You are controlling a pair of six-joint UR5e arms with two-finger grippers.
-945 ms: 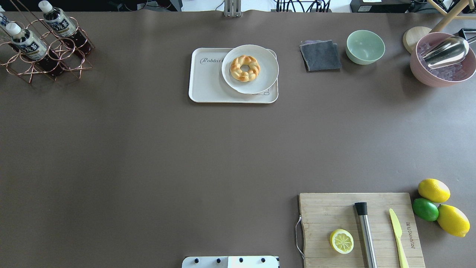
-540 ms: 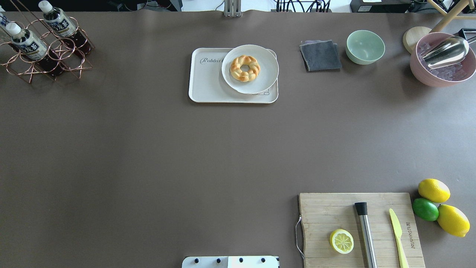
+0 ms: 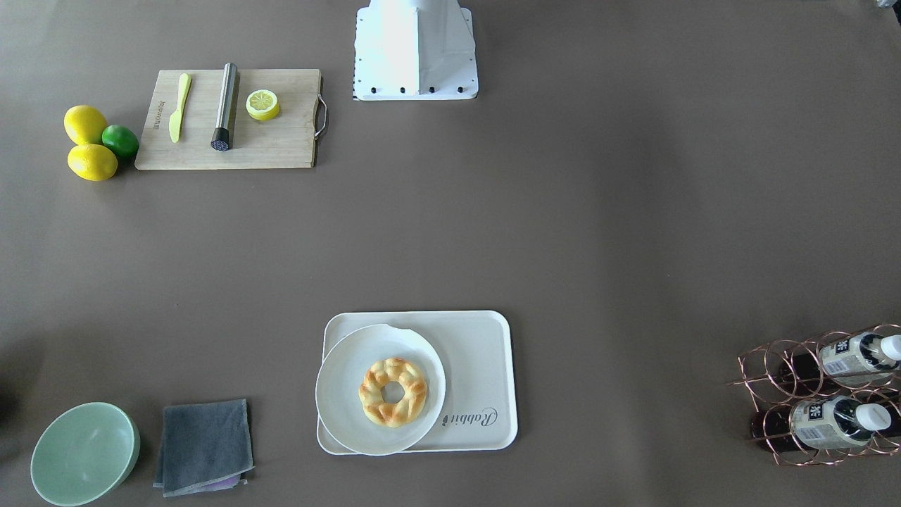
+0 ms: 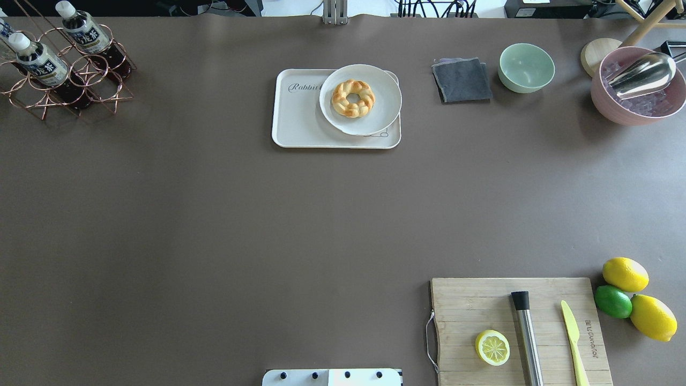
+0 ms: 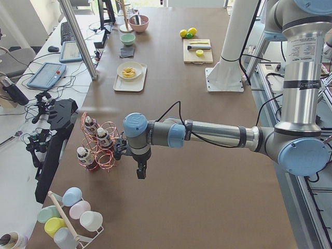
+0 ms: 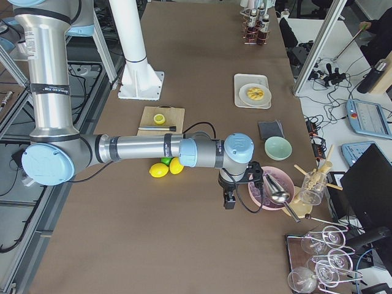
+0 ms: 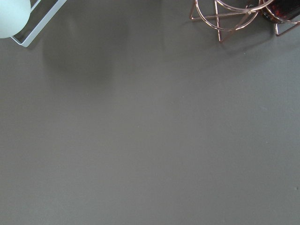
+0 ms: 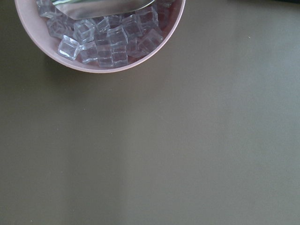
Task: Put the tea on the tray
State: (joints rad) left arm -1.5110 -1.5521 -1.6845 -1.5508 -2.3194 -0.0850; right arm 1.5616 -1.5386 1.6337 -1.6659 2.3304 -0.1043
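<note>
Two tea bottles (image 4: 45, 64) (image 4: 88, 35) with white caps lie in a copper wire rack (image 4: 102, 91) at the table's far left corner; the edge of a third shows beside them. They also show in the front-facing view (image 3: 830, 422). The cream tray (image 4: 300, 118) marked "Rabbit" sits at the far middle, with a white plate (image 4: 380, 115) and a pastry ring (image 4: 352, 98) on its right half. My left gripper (image 5: 141, 171) hangs over the table beside the rack (image 5: 106, 155); my right gripper (image 6: 229, 200) hangs beside a pink bowl. I cannot tell whether either is open or shut.
The pink bowl (image 4: 605, 102) of ice cubes with a metal scoop stands far right. A green bowl (image 4: 527, 67) and grey cloth (image 4: 462, 79) lie right of the tray. A cutting board (image 4: 466, 305) with a lemon half, muddler and knife is near right, with lemons (image 4: 625, 274) beside it.
</note>
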